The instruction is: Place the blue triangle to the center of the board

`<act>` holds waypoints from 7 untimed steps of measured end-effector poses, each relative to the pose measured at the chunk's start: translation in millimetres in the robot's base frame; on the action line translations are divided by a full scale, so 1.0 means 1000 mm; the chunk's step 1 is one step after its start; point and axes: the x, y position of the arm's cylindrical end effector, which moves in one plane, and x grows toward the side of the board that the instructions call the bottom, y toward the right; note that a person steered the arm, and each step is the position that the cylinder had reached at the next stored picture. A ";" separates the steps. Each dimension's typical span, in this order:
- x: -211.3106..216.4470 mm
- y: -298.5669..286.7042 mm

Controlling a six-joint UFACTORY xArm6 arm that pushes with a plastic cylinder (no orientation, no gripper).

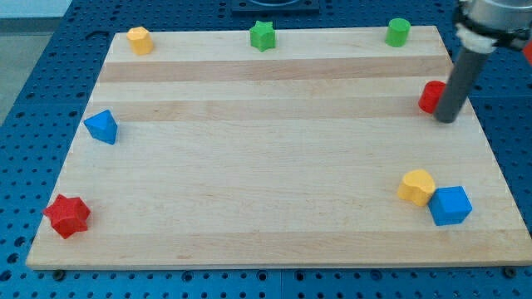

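Note:
The blue triangle (102, 126) lies near the left edge of the wooden board (266, 166), about halfway up the view. My tip (446, 120) is at the far right of the board, touching or just beside a red block (431, 97) whose shape is partly hidden by the rod. The tip is far from the blue triangle, nearly the whole board width to its right.
A red star (67, 216) sits at the bottom left. A yellow block (140, 39), a green star (263, 36) and a green cylinder (398, 31) line the top edge. A yellow block (416, 186) touches a blue cube (450, 205) at the bottom right.

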 end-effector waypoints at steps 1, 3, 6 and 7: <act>0.002 0.023; -0.056 0.019; -0.099 -0.071; -0.073 -0.191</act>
